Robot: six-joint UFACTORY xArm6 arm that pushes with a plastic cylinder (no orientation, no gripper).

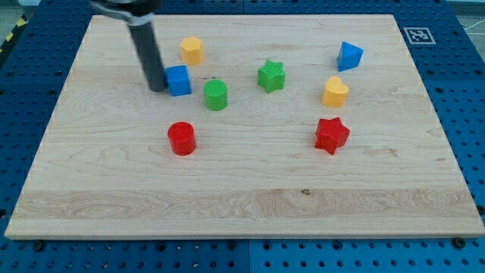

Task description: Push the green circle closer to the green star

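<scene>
The green circle stands on the wooden board, a little left of centre. The green star lies to its right and slightly nearer the view's top, a short gap apart. My tip is at the left of the green circle, touching the left side of a blue cube that lies between the tip and the circle. The dark rod rises from the tip to the view's top.
A yellow hexagon block sits above the blue cube. A red circle sits below the green circle. At the right are a blue triangular block, a yellow block and a red star.
</scene>
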